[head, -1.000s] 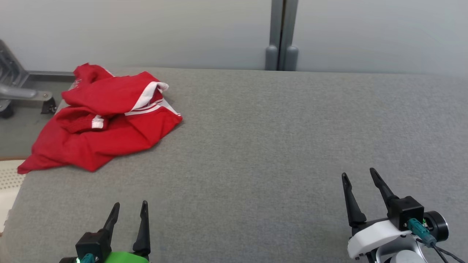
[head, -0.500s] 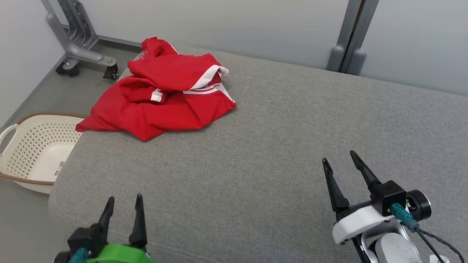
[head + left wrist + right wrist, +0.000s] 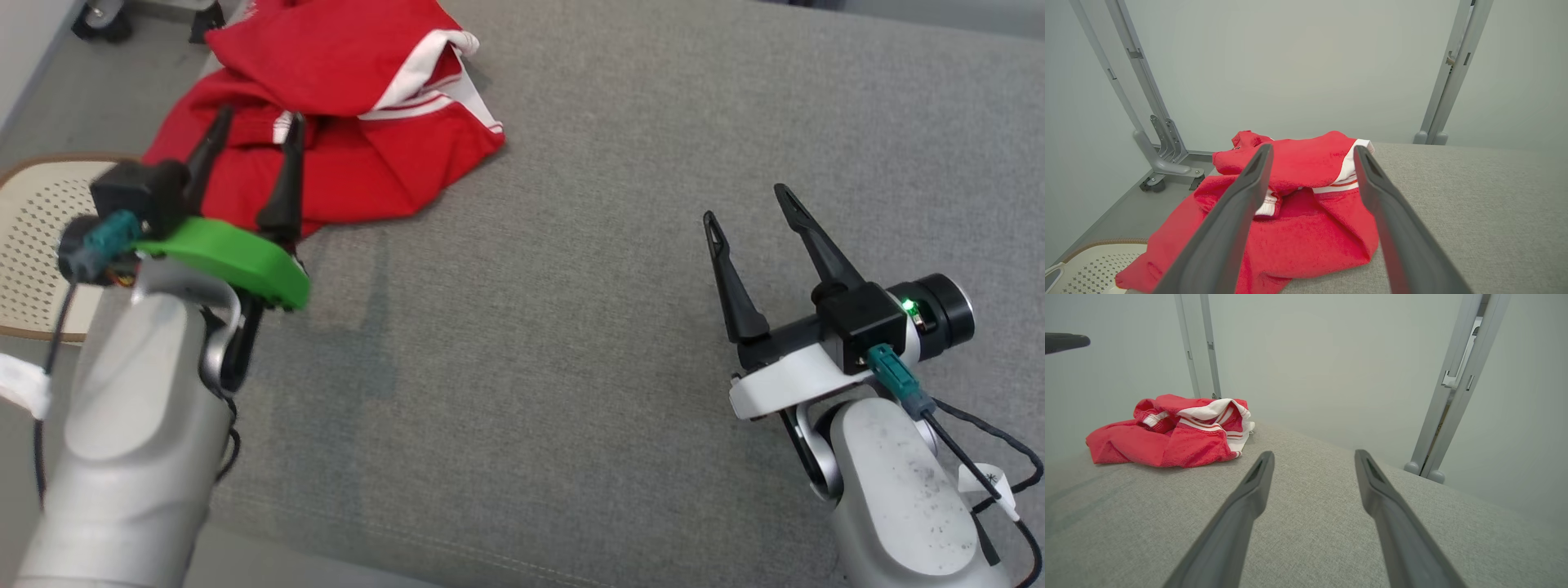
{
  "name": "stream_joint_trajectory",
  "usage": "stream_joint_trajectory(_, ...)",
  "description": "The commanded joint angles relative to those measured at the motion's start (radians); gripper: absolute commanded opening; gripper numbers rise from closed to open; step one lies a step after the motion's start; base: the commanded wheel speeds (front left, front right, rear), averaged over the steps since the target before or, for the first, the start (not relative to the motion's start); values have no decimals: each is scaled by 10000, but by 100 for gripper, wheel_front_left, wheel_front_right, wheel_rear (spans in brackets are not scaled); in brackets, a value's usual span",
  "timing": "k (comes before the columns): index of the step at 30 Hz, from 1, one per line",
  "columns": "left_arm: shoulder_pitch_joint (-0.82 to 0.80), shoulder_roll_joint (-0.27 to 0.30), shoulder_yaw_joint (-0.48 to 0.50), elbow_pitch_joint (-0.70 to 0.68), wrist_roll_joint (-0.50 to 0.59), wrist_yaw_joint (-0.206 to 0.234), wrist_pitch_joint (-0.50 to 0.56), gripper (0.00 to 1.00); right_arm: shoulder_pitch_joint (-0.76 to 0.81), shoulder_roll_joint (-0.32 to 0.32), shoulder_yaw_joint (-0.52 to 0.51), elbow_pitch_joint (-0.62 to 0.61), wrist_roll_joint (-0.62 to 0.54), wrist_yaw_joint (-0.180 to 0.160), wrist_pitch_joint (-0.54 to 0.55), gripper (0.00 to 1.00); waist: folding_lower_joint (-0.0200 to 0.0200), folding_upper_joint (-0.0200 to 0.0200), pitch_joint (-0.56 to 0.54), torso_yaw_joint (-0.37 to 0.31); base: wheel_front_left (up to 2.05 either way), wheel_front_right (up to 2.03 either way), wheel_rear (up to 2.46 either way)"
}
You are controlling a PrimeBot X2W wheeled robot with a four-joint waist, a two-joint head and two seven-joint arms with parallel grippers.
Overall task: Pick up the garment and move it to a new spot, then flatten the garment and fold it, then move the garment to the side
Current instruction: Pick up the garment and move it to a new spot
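Observation:
The garment (image 3: 343, 90) is a crumpled red piece with white stripes, lying bunched at the far left of the grey padded surface (image 3: 571, 327). It also shows in the left wrist view as the garment (image 3: 1298, 220) and in the right wrist view as the garment (image 3: 1171, 437). My left gripper (image 3: 257, 126) hovers open above the garment's near edge, fingers apart with nothing between them. Over bare surface at the right, well away from the cloth, my right gripper (image 3: 747, 204) stands open and empty.
A cream perforated basket (image 3: 33, 237) sits on the floor beside the surface's left edge. A grey wheeled metal stand (image 3: 1163, 163) is behind the garment, and a grey post (image 3: 1453, 400) rises against the pale wall at the back right.
The head camera has tilted down and swung left. My left arm has risen and reached forward over the garment's near edge. The right gripper has moved forward at about the same height. The garment has not moved.

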Motion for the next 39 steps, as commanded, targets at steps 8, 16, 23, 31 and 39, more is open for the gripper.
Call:
stream_joint_trajectory(8,-2926,1276,-1318,2050,-752,-30,533,100,-400,-25,148,-263,-73,-6,-32,100,0,0,3128,-2478,0,0,0)
stream_joint_trajectory(16,-4076,1905,-1826,4067,-835,110,1000,68,-318,-24,193,-204,-59,-6,-13,100,0,0,3172,-2842,0,0,0)
stream_joint_trajectory(23,-4574,2164,-1694,5101,-774,525,337,0,-147,46,135,-73,94,-11,-7,100,0,0,2815,-3024,0,0,0)
stream_joint_trajectory(31,-5236,2714,-1755,4757,-700,274,40,0,514,166,-10,73,390,-10,-10,100,0,0,1481,-2962,0,0,0)
stream_joint_trajectory(39,-4812,2789,-1989,2749,-1459,8,1025,0,1204,177,-10,112,1280,-10,-11,100,0,0,-62,-3113,0,0,0)
